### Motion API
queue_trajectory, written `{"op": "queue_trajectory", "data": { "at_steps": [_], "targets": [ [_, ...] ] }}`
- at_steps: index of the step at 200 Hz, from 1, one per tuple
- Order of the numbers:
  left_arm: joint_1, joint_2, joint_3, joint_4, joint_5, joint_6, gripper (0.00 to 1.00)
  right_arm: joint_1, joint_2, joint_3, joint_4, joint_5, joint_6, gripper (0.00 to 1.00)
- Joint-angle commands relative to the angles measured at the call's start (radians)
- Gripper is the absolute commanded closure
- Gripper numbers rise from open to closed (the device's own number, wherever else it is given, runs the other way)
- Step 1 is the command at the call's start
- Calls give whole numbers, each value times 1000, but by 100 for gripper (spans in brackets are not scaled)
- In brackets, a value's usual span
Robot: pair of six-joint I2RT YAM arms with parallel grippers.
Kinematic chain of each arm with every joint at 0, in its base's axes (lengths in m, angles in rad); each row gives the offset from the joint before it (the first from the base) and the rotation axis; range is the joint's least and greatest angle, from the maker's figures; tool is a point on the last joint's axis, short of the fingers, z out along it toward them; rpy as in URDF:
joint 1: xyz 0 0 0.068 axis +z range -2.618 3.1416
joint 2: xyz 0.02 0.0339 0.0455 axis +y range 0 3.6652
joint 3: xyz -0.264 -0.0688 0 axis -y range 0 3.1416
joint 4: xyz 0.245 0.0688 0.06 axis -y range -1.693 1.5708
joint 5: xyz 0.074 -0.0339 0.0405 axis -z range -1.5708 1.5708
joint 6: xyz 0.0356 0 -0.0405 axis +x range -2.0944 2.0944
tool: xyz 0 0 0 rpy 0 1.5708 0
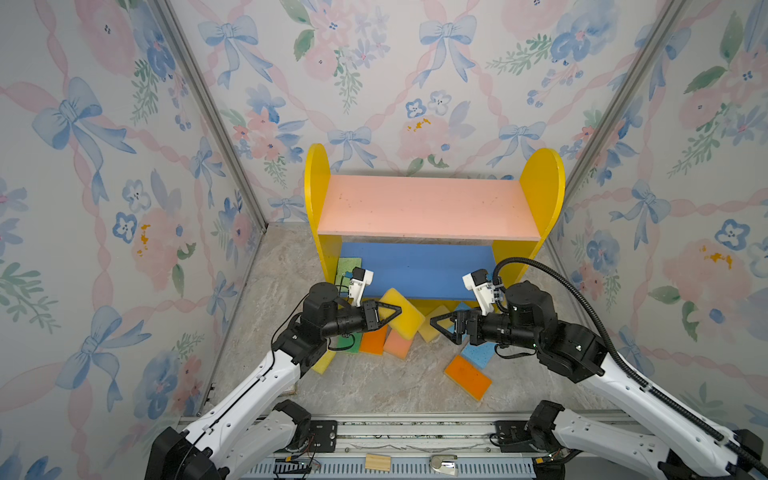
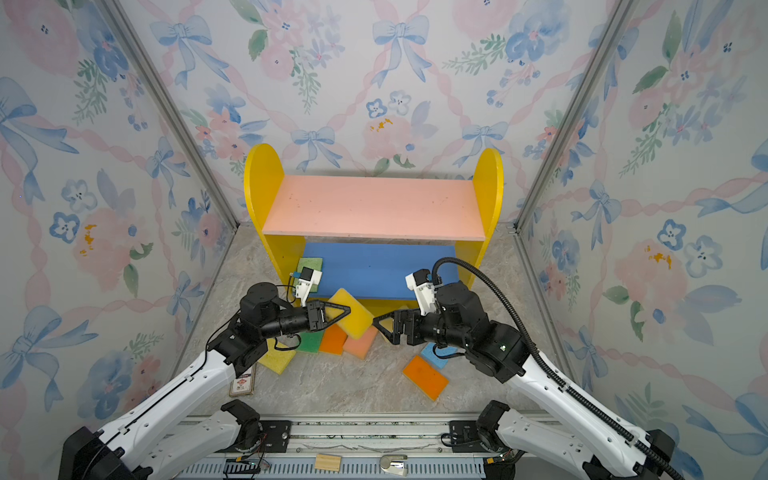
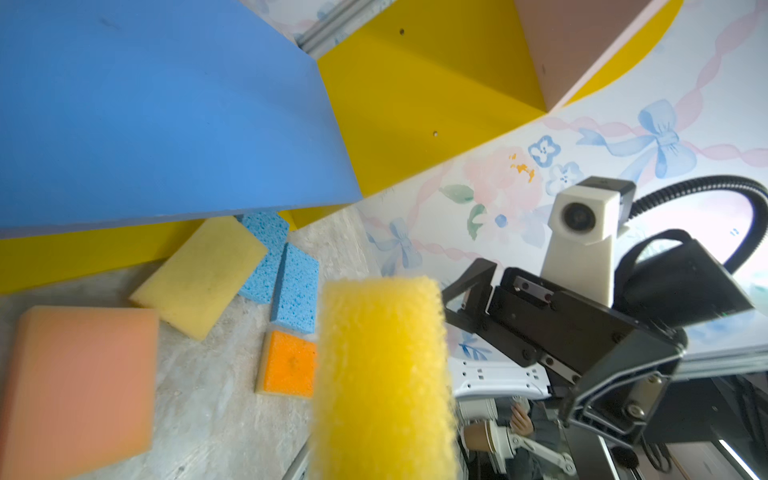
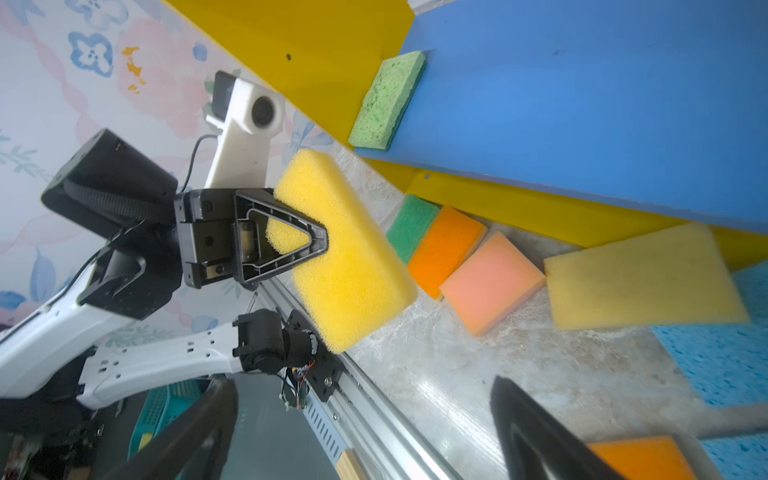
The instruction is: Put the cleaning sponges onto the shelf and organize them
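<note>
Bright yellow sponge (image 3: pixel 382 374) fills the left wrist view, clenched in the left pincer (image 1: pixel 395 311) above the worktop (image 1: pixel 374 386), in front of the shelf (image 1: pixel 540 199). Right pincer (image 1: pixel 441 330) gapes empty just beside it. One green sponge (image 1: pixel 348 266) lies on the blue lower board (image 1: pixel 419 266); the pink upper board (image 1: pixel 424 208) is bare. Eight other sponges (image 1: pixel 467 376) lie scattered on the worktop, so the job looks barely begun.
</note>
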State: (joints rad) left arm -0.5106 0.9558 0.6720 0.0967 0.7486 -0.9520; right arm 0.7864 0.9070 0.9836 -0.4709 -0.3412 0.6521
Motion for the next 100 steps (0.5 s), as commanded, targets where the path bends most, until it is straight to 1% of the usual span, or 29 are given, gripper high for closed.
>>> {"op": "queue_trajectory", "data": {
  "at_steps": [1, 16, 37, 66, 67, 80, 100],
  "targets": [
    [6, 9, 57, -9, 192, 49, 94, -19, 14, 23, 6, -248, -113, 3],
    [6, 9, 65, -9, 210, 60, 95, -21, 34, 17, 48, -302, -100, 3],
    [6, 3, 74, -9, 228, 69, 95, -22, 60, 21, 60, -323, -103, 0],
    [6, -3, 77, -9, 244, 73, 96, -27, 75, 6, 143, -349, -68, 6],
    [6, -3, 78, -9, 257, 73, 96, -27, 76, 5, 146, -350, -67, 6],
    [4, -6, 81, -9, 285, 75, 97, -31, 90, 7, 160, -361, -62, 9],
    [5, -14, 83, -9, 293, 78, 97, -35, 111, 14, 167, -367, -60, 15]
  ]
}}
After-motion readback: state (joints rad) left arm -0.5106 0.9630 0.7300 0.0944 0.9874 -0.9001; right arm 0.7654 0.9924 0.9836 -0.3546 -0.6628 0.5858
